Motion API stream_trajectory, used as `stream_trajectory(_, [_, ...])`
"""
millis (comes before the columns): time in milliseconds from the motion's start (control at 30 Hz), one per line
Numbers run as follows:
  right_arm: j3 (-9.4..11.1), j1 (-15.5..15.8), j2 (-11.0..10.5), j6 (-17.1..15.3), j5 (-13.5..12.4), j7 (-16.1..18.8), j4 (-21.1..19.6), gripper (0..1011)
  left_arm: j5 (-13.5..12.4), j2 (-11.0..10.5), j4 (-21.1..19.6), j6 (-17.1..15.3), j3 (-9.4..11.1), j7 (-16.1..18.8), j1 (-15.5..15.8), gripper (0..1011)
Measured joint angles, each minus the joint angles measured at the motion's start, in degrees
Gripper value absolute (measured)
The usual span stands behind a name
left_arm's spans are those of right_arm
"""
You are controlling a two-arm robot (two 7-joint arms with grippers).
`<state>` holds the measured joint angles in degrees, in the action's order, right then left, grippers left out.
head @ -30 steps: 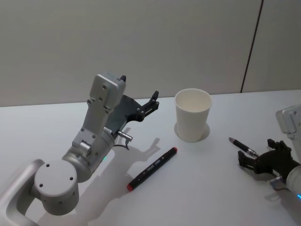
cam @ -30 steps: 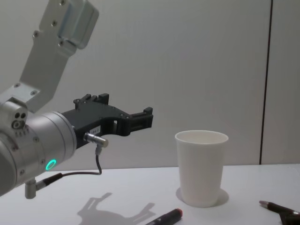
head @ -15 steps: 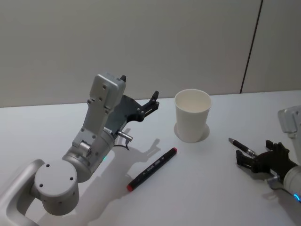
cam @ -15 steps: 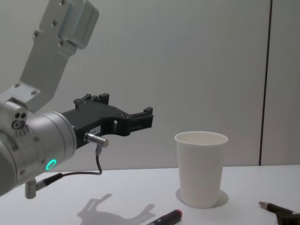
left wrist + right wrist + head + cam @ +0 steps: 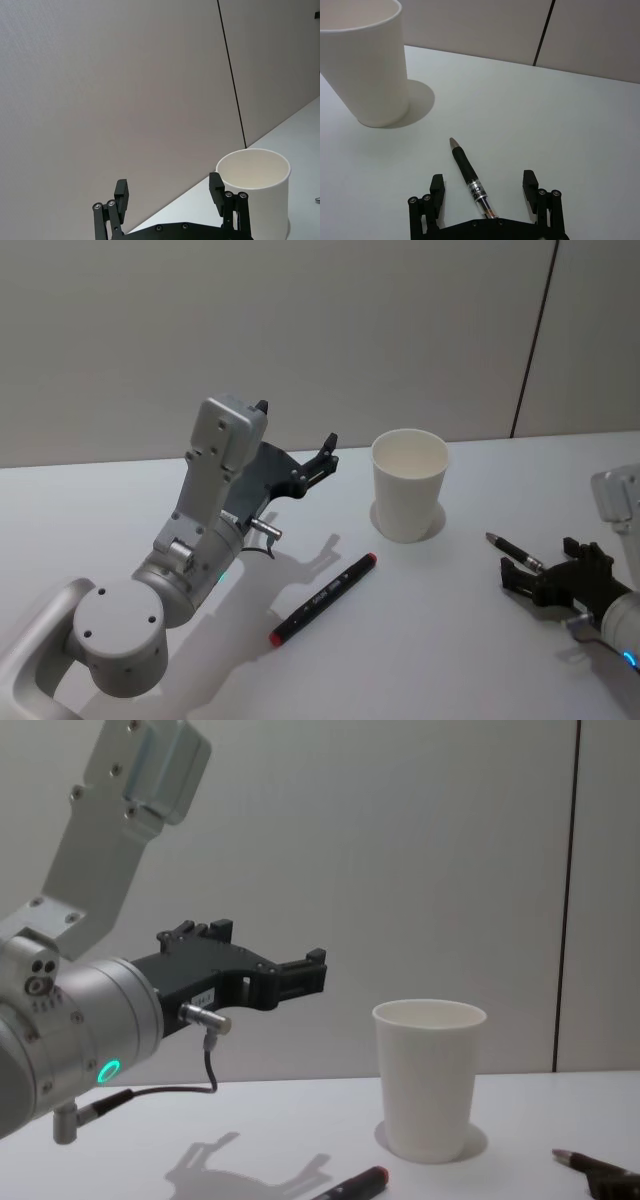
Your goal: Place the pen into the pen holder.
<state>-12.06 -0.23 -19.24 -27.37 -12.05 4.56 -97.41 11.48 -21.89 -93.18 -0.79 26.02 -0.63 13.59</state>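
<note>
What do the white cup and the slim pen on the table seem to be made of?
The pen holder looks like matte white paper: thin wall, rolled rim. The slim pen, lying by the open right gripper, seems plastic: a dull black grip, maybe rubber, a clear glossy barrel, a metal-looking tip. The left gripper hangs idle, open, left of the pen holder.

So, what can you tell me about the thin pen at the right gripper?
The pen is slim, with a black grip, a clear labelled barrel and a greyish tip pointing roughly toward the cup. It lies flat on the white table, between the open fingers of the right gripper, apart from both. Its rear end is hidden under the gripper.
</note>
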Motion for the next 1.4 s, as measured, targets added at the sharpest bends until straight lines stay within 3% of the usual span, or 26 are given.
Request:
stream_trajectory(800, [0.4,0.18,-0.1,1.22,-0.25,0.54,-1.66,1001,0.0,0.0,0.0,0.0,0.0,0.0,0.0,1001])
stream_trajectory(1400, [0.42,0.25,-0.03,0.25,0.5,0.77,-1.09,1001,0.0,0.0,0.0,0.0,0.0,0.0,0.0,1001])
